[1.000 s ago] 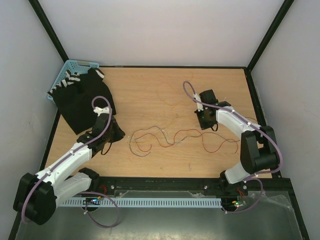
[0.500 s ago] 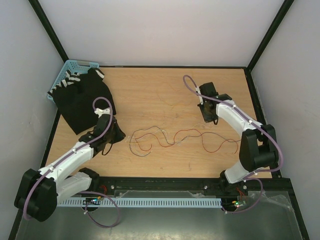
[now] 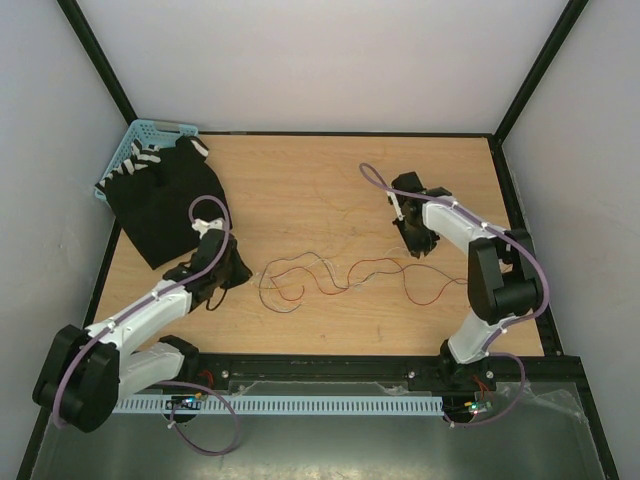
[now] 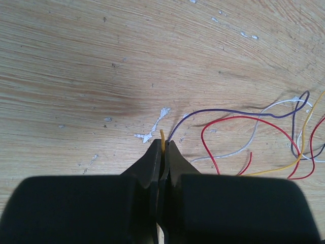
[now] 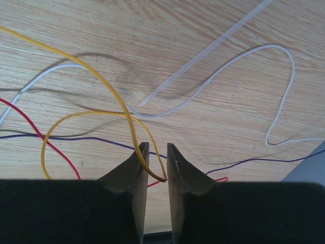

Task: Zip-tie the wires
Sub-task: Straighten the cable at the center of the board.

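Note:
A loose tangle of thin wires (image 3: 340, 275) in red, white, purple and yellow lies across the middle of the wooden table (image 3: 300, 170). My left gripper (image 3: 240, 270) sits at the tangle's left end. In the left wrist view it (image 4: 162, 145) is shut on the tip of a yellow wire (image 4: 162, 135), with purple (image 4: 228, 112) and red (image 4: 254, 121) wires just ahead. My right gripper (image 3: 418, 245) is at the tangle's right end. In the right wrist view it (image 5: 155, 150) is narrowly open, with a bend of yellow wire (image 5: 101, 84) between the jaws. A translucent zip tie (image 5: 203, 56) lies flat ahead.
A black cloth (image 3: 165, 200) lies at the back left, partly over a blue basket (image 3: 135, 140). A white wire (image 5: 244, 56) loops past the zip tie. Black frame rails border the table's sides and near edge.
My left gripper has lowered slightly at the tangle's left end. My right gripper has shifted slightly right and turned over the tangle's right end.

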Tool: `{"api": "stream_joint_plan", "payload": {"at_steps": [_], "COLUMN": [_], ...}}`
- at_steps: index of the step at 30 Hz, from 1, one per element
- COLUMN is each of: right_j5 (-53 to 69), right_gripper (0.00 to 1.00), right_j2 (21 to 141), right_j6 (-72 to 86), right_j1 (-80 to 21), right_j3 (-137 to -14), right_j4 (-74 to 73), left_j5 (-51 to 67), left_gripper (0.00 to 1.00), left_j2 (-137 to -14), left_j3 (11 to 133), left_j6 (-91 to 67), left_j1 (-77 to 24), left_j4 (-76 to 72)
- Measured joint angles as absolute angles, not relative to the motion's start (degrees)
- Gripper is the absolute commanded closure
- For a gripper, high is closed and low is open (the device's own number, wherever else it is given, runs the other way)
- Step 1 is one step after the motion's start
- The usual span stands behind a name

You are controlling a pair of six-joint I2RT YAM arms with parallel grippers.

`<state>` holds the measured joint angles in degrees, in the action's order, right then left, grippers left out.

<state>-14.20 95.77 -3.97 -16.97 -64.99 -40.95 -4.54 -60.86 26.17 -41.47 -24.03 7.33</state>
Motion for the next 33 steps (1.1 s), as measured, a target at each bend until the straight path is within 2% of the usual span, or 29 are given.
{"api": "stream_joint_plan", "payload": {"at_steps": [3, 9, 16, 19, 23, 28, 29, 33], "right_j5": [-13.9, -13.1, -11.5, -10.3, -8.7, -5.0, -4.0, -0.3], "right_gripper": [0.58, 0.42, 0.29, 0.23, 0.12, 0.09, 0.09, 0.09], "right_j2": [97.2, 96.1, 94.1, 93.2, 91.9, 90.1, 90.1, 90.8], "right_j6": [-3.9, -3.9, -3.9, -3.9, -3.9, -3.1, -2.6, 0.3], "right_j1": [-17.0, -17.0, -17.0, -17.0, -17.0, -17.0, -17.0, -17.0], "right_j3": [-65.0, -65.3, -67.3, -67.8, -68.9, -71.3, -71.8, -72.5], "right_j4": [-41.5, -42.0, -42.4, -42.6, -42.9, -40.6, -39.7, -33.3], "left_j5": [-4.5, -4.4, -4.3, -4.4, -5.3, -7.6, -7.9, -8.0], "left_gripper": [0.89, 0.8, 0.66, 0.55, 0.3, 0.06, 0.02, 0.01], "left_j2": [-62.0, -62.8, -64.3, -64.3, -63.1, -58.0, -56.7, -51.4], "left_j3": [26.2, 26.2, 27.1, 27.4, 27.8, 31.2, 32.1, 34.7], "left_j6": [-41.6, -41.6, -41.2, -40.9, -39.8, -37.3, -36.4, -34.0], "left_j1": [-24.0, -24.0, -24.0, -24.0, -24.0, -23.4, -23.1, -21.7], "left_j4": [6.8, 6.3, 5.8, 5.5, 6.5, 10.2, 10.7, 12.0]}}
